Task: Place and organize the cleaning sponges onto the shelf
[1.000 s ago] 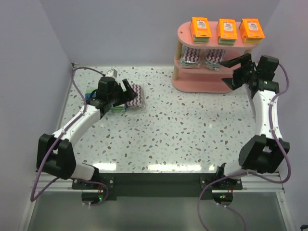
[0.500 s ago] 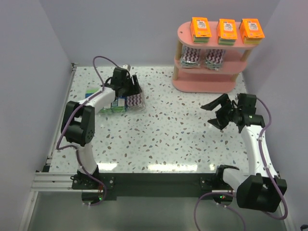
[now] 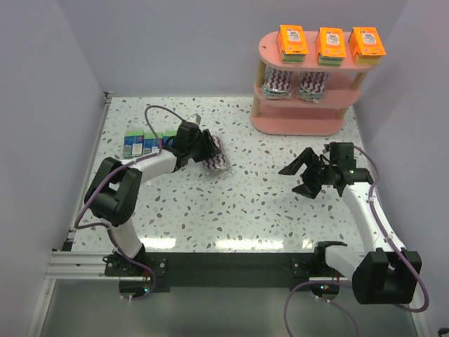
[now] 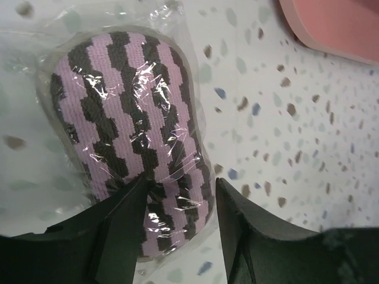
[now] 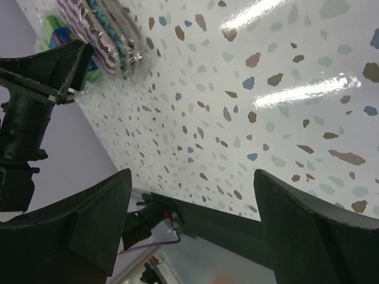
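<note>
My left gripper (image 3: 208,150) is shut on the lower end of an oval purple-white zigzag sponge (image 3: 219,161) in clear wrap, left of the table's middle. In the left wrist view my gripper (image 4: 180,216) has its fingers on either side of the sponge (image 4: 127,130). My right gripper (image 3: 291,180) is wide open and empty over the table, in front of the pink shelf (image 3: 298,125). The shelf holds three orange packs (image 3: 330,44) on top and two purple-white packs (image 3: 279,84) on the middle tier. Three blue-green boxes (image 3: 149,143) lie at the far left.
The right wrist view shows the held sponge (image 5: 112,26), a blue-green box (image 5: 56,28) and my left gripper (image 5: 44,74) across the speckled table, with my own gripper (image 5: 195,222) spread wide. Grey walls close the left and right sides. The shelf base (image 4: 337,23) shows in the left wrist view.
My left gripper has moved right, away from the blue-green boxes, carrying the purple-white sponge with it. My right gripper has shifted a little left and nearer, still open.
</note>
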Available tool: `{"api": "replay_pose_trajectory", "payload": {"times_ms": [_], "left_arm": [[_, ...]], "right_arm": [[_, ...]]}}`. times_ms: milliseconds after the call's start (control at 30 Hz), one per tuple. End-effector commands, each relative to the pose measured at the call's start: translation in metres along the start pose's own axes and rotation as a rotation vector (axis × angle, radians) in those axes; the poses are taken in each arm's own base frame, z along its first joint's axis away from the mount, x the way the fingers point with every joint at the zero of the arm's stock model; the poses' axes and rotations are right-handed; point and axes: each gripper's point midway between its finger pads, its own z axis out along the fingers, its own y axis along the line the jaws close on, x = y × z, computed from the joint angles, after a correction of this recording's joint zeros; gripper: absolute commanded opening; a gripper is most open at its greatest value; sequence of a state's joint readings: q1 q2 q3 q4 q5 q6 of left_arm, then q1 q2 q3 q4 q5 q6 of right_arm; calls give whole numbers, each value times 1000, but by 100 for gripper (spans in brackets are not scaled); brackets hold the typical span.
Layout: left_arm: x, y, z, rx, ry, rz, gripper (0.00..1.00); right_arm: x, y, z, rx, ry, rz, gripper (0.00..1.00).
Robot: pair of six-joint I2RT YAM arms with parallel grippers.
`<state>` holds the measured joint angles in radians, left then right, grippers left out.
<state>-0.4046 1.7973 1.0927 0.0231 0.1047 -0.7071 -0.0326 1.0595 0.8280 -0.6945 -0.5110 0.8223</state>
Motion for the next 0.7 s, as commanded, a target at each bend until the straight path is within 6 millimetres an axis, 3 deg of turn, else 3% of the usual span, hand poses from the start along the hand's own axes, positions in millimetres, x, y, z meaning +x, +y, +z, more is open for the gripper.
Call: {"api": "replay_pose_trajectory", "payload": {"times_ms": [0,167,300,500,667], "left_arm": [[56,-43,-13,99,104,-141,54],[83,-74,-30,172,129,-326,48],[101,-98,-37,219,161,-370,47],[124,-100,-35,223,211,-417,46],[135,-98,-33,221,232,-418,46]], "right_arm": [[11,3,12,3,43,-76,87],[28,11,32,-8,83,-107,87],[41,12,49,-6,108,-117,86],[52,11,79,1,151,-115,81],[54,15,105,-17,164,-111,66]]}}
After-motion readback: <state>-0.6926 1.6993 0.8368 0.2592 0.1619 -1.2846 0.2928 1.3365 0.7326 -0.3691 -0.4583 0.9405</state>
